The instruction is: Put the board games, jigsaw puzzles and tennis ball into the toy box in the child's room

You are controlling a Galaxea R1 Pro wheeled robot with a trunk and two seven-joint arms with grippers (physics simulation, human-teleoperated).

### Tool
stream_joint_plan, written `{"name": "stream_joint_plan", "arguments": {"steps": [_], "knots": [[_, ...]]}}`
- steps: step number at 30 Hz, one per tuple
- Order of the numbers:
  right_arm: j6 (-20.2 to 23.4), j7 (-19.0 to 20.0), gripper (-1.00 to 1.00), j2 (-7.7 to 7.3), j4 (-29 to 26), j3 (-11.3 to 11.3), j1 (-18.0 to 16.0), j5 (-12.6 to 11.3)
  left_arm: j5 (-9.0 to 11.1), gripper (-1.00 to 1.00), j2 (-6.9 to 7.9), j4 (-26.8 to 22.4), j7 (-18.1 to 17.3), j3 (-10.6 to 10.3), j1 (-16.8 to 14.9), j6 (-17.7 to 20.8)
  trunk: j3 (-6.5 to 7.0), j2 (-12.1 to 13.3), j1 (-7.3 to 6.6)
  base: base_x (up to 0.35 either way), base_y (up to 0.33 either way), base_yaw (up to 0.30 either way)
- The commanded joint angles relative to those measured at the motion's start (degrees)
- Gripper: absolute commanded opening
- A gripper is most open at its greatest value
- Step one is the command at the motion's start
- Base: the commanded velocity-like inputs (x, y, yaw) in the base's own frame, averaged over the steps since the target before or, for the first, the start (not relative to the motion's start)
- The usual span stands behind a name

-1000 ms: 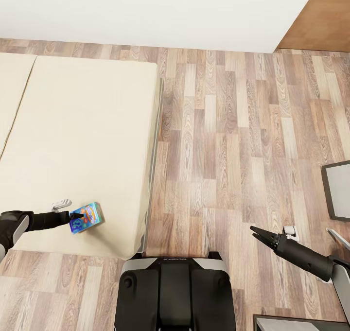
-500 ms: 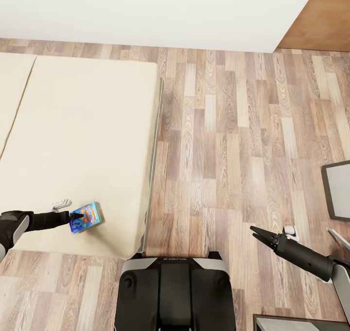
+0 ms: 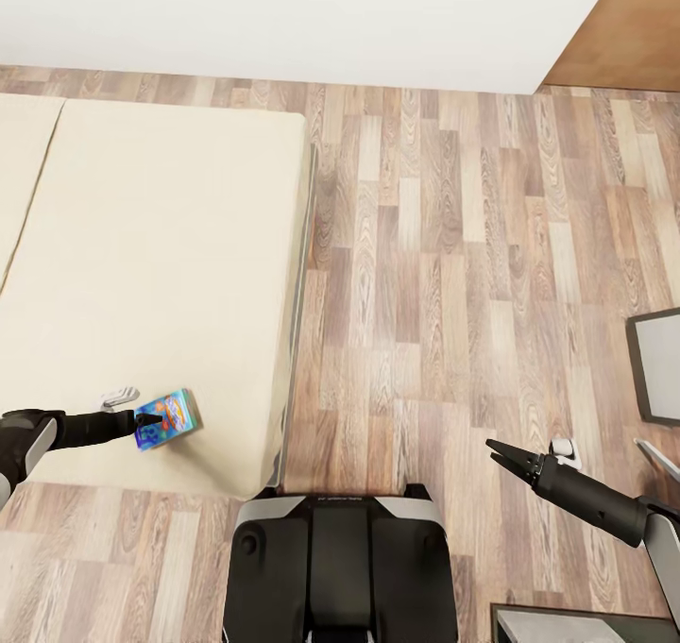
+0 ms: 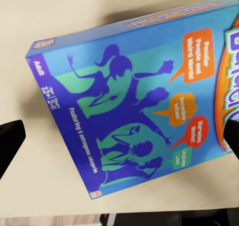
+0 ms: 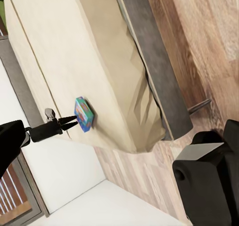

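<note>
Board game, a flat blue cardboard box with orange and green print (image 3: 167, 419), lies on the cream mattress of the bed (image 3: 161, 265), near its front corner. From the head camera I see my left gripper (image 3: 151, 420) at the box's near edge, its black fingertips touching or just short of it; I cannot tell from here whether they grip. My right gripper (image 3: 499, 451) hangs over the wood-plank floor (image 3: 453, 275), well apart from the bed, its jaws spread and holding nothing.

From the left wrist camera, the box lies flat on the mattress between my two black fingertips (image 4: 10, 139), which stand wide apart at either side, released.

From the right wrist camera, the box (image 5: 83, 114) sits on the mattress with the left gripper (image 5: 69, 121) at its edge.
</note>
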Motion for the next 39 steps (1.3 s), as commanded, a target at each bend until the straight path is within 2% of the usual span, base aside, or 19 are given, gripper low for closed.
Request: {"name": "stream_joint_plan", "arguments": {"steps": [1,20,30,39], "knots": [[0.2,0.2,1.0,0.0,0.0,0.0,0.0,0.1,0.1,1.0,-0.02,0.0,-0.1,0.3,0.0,0.5,-0.14,-0.1,0.03,0.0,0.0,0.0],[0.2,0.2,1.0,0.0,0.0,0.0,0.0,0.1,0.2,1.0,-0.02,0.0,-0.2,0.3,0.0,0.5,-1.68,-0.1,0.03,0.0,-0.002,0.0],[0.2,0.2,1.0,0.0,0.0,0.0,0.0,0.1,0.2,1.0,-0.02,0.0,-0.2,0.4,0.0,0.5,-2.49,-0.1,0.03,0.0,-0.157,0.0],[0.2,0.2,1.0,0.0,0.0,0.0,0.0,0.1,0.2,1.0,0.04,0.0,-0.3,0.4,0.0,0.5,-3.22,-0.1,0.03,0.0,-0.041,0.0]]}}
